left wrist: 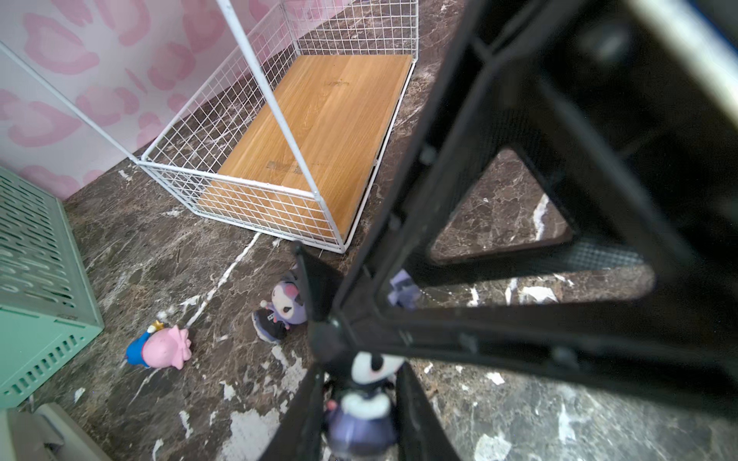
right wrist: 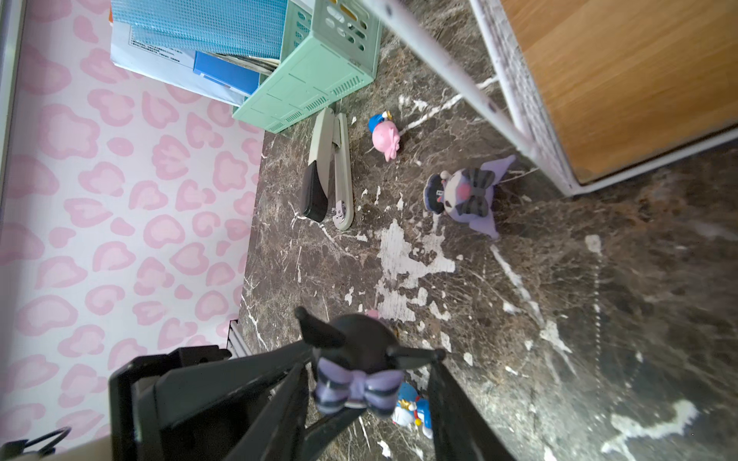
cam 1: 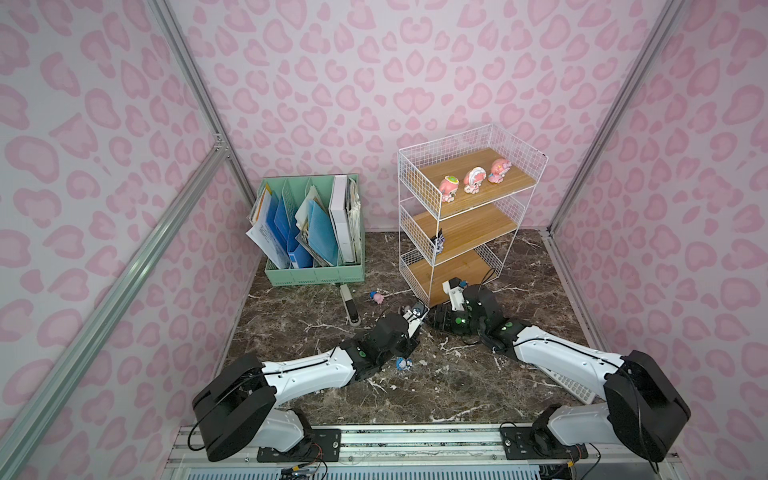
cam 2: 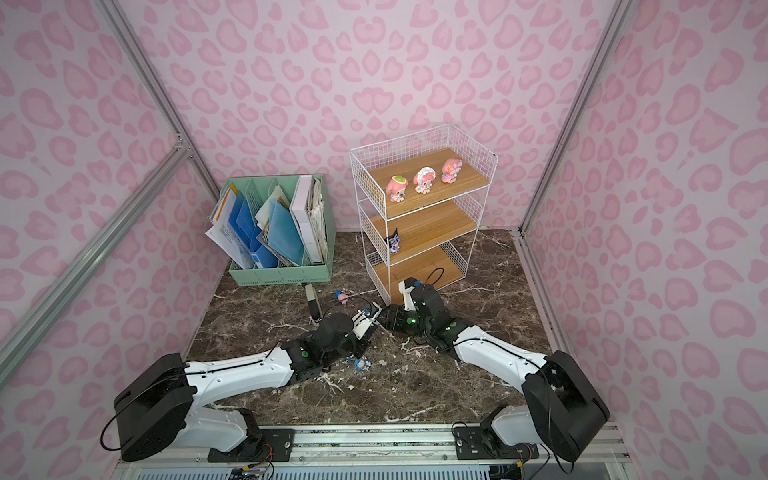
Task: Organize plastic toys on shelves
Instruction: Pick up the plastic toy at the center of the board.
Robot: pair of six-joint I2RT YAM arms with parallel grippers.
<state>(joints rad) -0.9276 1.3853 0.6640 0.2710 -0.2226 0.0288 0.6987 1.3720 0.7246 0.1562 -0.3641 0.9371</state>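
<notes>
My left gripper is shut on a black-and-purple toy with pointed ears, held well above the marble. My right gripper faces it with jaws apart on either side of that toy's head and purple bow. In a top view the two grippers meet tip to tip before the shelves. Three pink toys stand on the top board and one black-and-purple toy on the middle board. On the table lie a purple toy, a pink-and-blue toy and a blue toy.
A mint-green file organizer with papers stands left of the shelves. A white-and-black stapler lies in front of it. A white keyboard shows partly under my right arm. Pink patterned walls close in three sides.
</notes>
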